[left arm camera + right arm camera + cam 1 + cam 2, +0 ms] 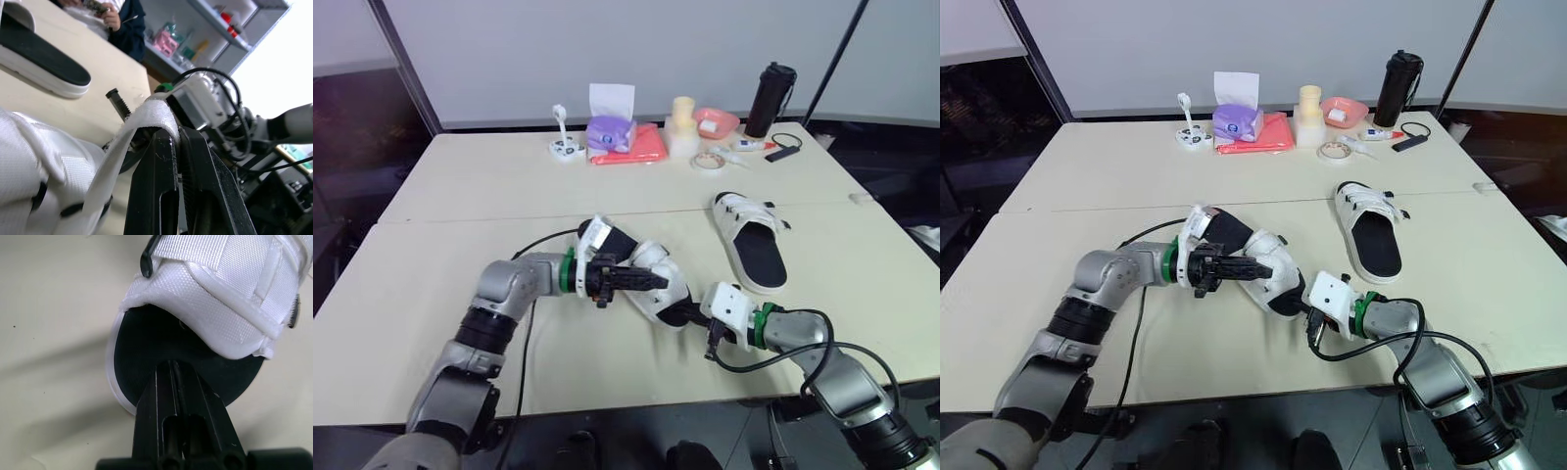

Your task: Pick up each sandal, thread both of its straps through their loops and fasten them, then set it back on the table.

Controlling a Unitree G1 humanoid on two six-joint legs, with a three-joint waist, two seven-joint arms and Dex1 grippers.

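Risk one: The strap [146, 115] could have slipped free, because the left claw [658, 282] only pinched it with its thin tips.
Risk two: The sandal [656, 257] could have twisted or slid, because the right claw [693, 315] just pressed down on the toe end of its black insole [146, 347].
Left claw: closed tight on the white strap.
Right claw: closed on nothing, pressing down on the insole.
Where the sandal was: sole down under the two claws, resting on the front of the table [489, 196].
How it looked: white cloth top, black bottom, probably soft and bendy.
Other sandal [749, 245]: flat on the table, well apart.
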